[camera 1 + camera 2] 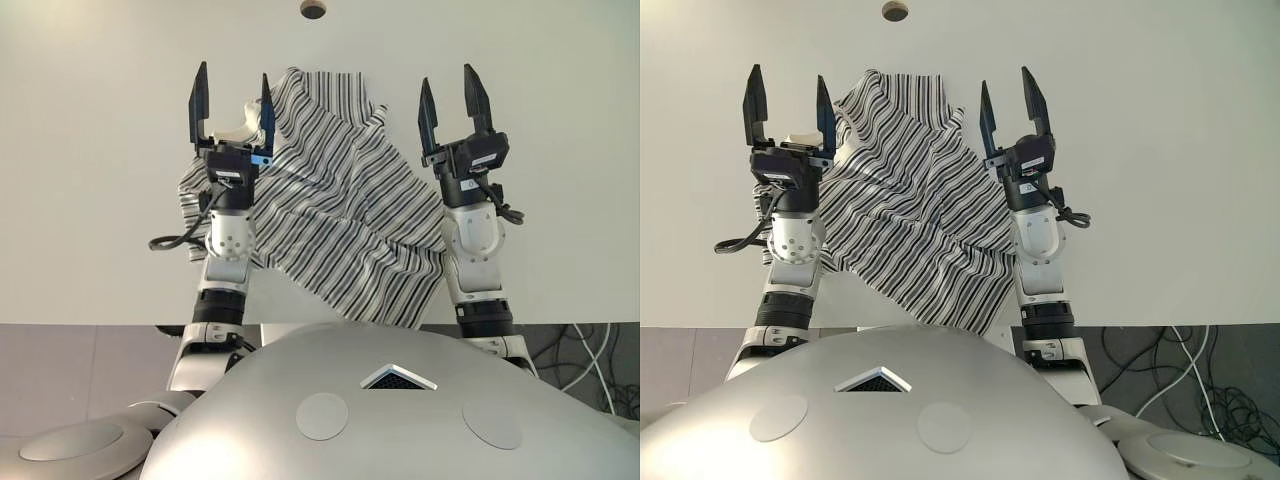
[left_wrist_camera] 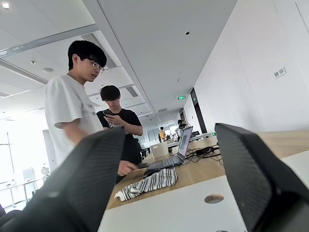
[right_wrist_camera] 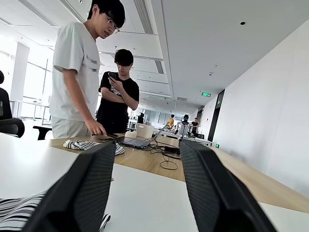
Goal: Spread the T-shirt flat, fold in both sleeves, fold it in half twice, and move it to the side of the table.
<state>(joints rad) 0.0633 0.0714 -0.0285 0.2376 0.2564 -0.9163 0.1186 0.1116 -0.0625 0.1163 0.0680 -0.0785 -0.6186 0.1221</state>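
both arms stretch forward side by side, forearms roughly parallel and wrists straight, with the striped t-shirt [image 1: 340, 200] between them. the left gripper [image 1: 233, 82] sits at the t-shirt's left edge, its 2 black fingers [image 1: 199, 105] spread wide, pointing away from the robot, with nothing between them. the left forearm overlaps the t-shirt's left part. the right gripper [image 1: 449, 78] stands just beside the t-shirt's right edge, its 2 fingers [image 1: 478, 105] likewise parted and holding nothing. a black cable [image 1: 178, 238] loops off the left wrist on the side away from the t-shirt
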